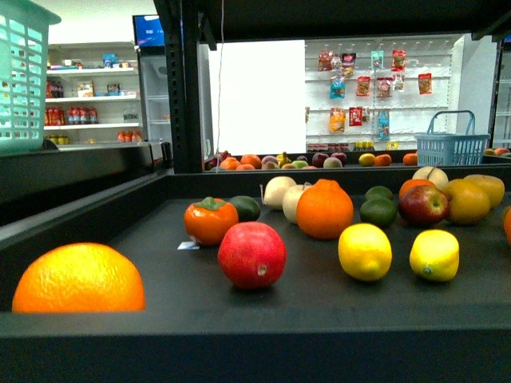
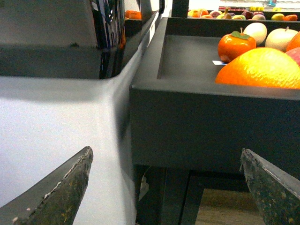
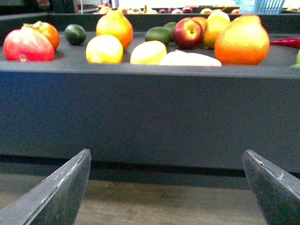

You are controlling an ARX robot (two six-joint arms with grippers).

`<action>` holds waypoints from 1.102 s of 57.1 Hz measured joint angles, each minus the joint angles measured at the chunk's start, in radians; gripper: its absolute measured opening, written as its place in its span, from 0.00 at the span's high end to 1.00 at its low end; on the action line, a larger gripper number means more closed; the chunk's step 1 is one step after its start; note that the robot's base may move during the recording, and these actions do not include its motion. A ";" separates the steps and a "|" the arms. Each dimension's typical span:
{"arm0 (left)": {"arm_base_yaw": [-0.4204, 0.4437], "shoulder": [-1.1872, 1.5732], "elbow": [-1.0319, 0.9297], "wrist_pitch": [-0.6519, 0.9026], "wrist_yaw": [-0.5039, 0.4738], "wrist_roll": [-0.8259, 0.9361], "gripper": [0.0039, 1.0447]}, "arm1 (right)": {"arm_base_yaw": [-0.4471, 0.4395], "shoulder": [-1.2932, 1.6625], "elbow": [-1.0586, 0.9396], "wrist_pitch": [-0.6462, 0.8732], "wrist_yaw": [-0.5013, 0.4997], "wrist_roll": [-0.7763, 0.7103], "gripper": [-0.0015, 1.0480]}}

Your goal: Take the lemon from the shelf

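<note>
R pincer (image 3: pixel 166 187): fingers (image 3: pixel 56 197) spread wide apart, nothing btwn them. It sits low, facing the outer front wall of the shelf (image 3: pixel 150 112), under the deck lip. The lemon (image 3: pixel 148 52) lies on the deck, up & fwd of R pincer, past the lip and approx in line w/ the gap btwn its fingers. Front view: lemon (image 1: pixel 434 255) rests on its side on the black deck, nub turned toward the camera, touching no other fruit.

Just beside the lemon, toward the L pincer's side, is a rounder yellow fruit (image 1: pixel 365 251), w/ a small gap btwn the two. Further that way is a red pomegranate (image 1: pixel 251 254), also near the front lip. Beyond the lemon, farther from R pincer, is a red apple (image 1: pixel 424 204) w/ green limes (image 1: pixel 378 209) next to it.

L pincer (image 2: pixel 164 187): fingers (image 2: pixel 56 197) apart too, holding nothing. It faces the shelf's front corner, also below the lip. A big orange (image 2: pixel 260 68) sits just over that lip, up & fwd of L pincer, off toward R pincer's side. A persimmon (image 2: pixel 234 45) w/ green leaf cap lies farther back on the deck behind the orange. The lemon is well apart from L pincer, across the deck on R pincer's side.
</note>
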 joint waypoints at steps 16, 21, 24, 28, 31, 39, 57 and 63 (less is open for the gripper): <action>0.000 0.000 0.000 0.000 0.000 0.000 0.08 | 0.000 0.000 0.000 0.000 0.000 0.000 0.07; 0.000 0.000 0.000 0.000 0.000 0.000 0.08 | 0.000 0.000 0.000 0.000 0.000 0.000 0.07; 0.000 0.000 0.000 0.000 0.000 0.000 0.08 | 0.000 0.000 0.000 0.000 0.000 0.000 0.07; 0.000 0.000 0.000 0.000 0.000 0.000 0.08 | 0.000 0.000 0.000 0.000 0.000 0.000 0.07; 0.000 0.000 0.000 0.000 0.000 0.000 0.08 | 0.000 0.000 0.000 0.000 0.000 0.000 0.07; 0.000 0.000 0.000 0.000 0.000 0.000 0.08 | 0.000 0.000 0.000 0.000 0.000 0.000 0.07; 0.000 0.000 0.000 0.000 -0.002 0.000 0.08 | 0.000 0.000 0.000 0.000 0.000 0.000 0.07; 0.000 0.000 0.000 0.000 0.000 0.000 0.08 | 0.000 0.000 0.000 0.000 0.000 0.000 0.07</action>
